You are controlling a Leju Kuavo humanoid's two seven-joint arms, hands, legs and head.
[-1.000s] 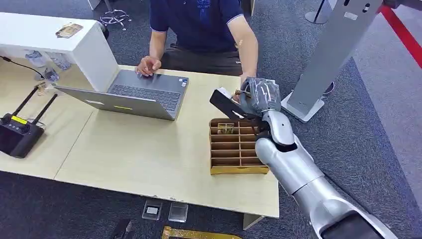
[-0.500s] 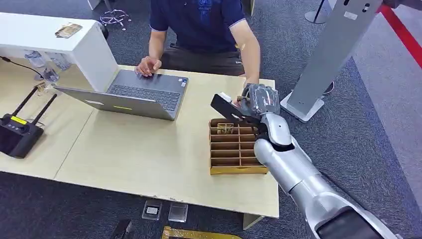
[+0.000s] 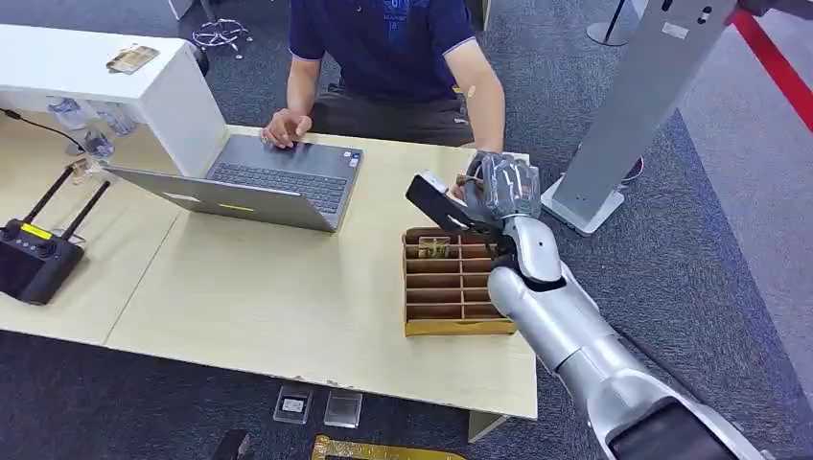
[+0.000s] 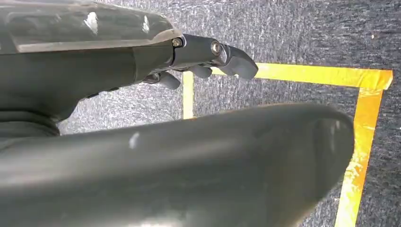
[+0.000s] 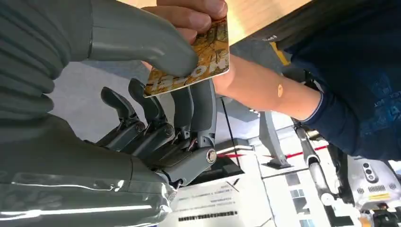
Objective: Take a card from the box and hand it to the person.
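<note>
The robot's right hand (image 3: 503, 187) is raised above the far end of the box (image 3: 455, 284), at the table (image 3: 288, 287) edge nearest the seated person (image 3: 393, 48). It pinches a card (image 5: 191, 64) between its thick thumb and darker fingers, so the free end sticks out toward the person. The person's hand (image 5: 189, 16) has reached across and its fingers are already closed on that far end, so both hold the card at once; I'd judge the handover is at the point of letting go. The card is gold and brown with pale lettering, but the thumb covers part of it and I can't read a word for certain.

The box is a brown divided tray, with something small in one far compartment; what it is I cannot tell. The left hand (image 4: 208, 52) hangs over grey carpet marked with yellow tape (image 4: 364, 137), fingers loosely spread, holding nothing. The person's other hand rests on an open laptop (image 3: 259, 182).
</note>
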